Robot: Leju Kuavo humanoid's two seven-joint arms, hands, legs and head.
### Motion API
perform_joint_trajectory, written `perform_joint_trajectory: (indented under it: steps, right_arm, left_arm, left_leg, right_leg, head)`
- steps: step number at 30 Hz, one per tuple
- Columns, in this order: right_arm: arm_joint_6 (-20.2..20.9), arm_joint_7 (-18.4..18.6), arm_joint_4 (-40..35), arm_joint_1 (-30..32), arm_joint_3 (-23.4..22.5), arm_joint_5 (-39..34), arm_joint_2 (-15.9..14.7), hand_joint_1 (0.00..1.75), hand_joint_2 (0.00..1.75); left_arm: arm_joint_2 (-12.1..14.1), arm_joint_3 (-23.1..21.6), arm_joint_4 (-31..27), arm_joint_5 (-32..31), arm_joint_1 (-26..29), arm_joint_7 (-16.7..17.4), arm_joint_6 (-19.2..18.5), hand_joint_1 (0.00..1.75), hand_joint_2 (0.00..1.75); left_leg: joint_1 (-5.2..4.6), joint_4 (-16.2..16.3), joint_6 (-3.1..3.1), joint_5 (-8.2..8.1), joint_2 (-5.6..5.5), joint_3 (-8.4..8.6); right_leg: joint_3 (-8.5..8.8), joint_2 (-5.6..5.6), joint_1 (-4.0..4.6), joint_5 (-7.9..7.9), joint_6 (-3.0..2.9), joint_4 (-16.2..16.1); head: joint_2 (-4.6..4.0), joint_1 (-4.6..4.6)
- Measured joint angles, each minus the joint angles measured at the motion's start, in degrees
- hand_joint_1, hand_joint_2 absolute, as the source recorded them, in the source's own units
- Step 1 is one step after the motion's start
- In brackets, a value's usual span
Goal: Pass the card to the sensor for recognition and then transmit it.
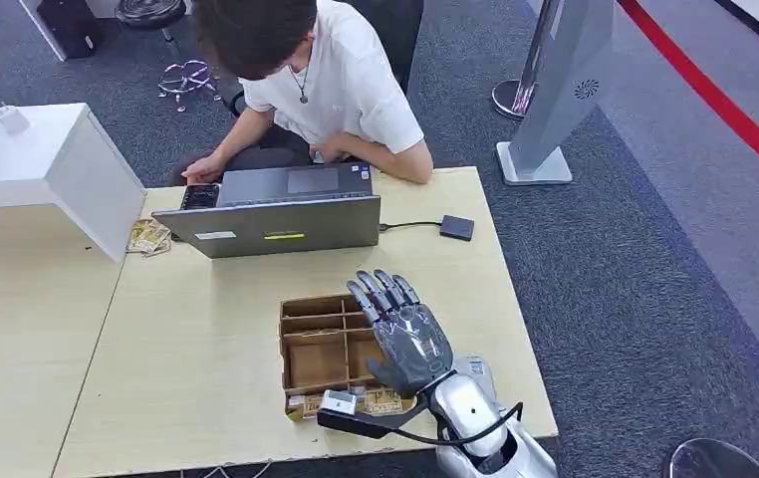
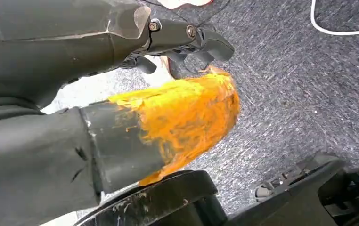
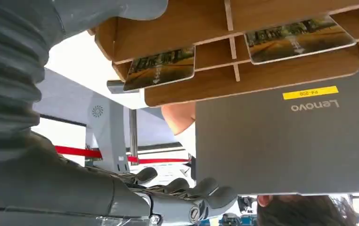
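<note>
Cards [image 3: 161,67] lie in the wooden divider tray [image 1: 316,344]; right hand [image 1: 405,334], fingers spread and empty, hovers at its 3 o'clock edge. Left hand's [image 2: 187,42] fingers: cannot tell.

Matt wooden tray [image 1: 301,344], pale smooth wood-look table [image 1: 206,378], matt grey laptop [image 1: 276,224] lid.

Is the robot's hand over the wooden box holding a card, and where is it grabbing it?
No. The right hand hovers open above the wooden box, holding nothing. The cards lie in their slots.
</note>
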Motion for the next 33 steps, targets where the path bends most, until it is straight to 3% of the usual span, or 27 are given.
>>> perform_joint_trajectory:
  steps: [17, 33]
  right_arm:
    - [-0.1, 1.9, 2.1, -0.4, 0.0, 1.3, 0.0, 0.45, 1.75]
    - [-0.2, 2.6, 2.4, -0.5, -0.2, 1.3, 0.0, 0.54, 1.75]
  left_arm:
    - [0.0, -0.4, 0.0, 0.0, 0.0, 0.5, -0.2, 0.00, 0.00]
    - [0.0, -0.5, 0.0, 0.0, 0.0, 0.6, -0.5, 0.00, 0.00]
  left_leg:
    - [0.00, 0.0, 0.00, 0.00, 0.00, 0.00]
    - [0.00, 0.0, 0.00, 0.00, 0.00, 0.00]
  right_leg:
    - [0.00, 0.00, 0.00, 0.00, 0.00, 0.0]
    - [0.00, 0.00, 0.00, 0.00, 0.00, 0.0]
  head:
    - [0.00, 0.00]
    - [0.00, 0.00]
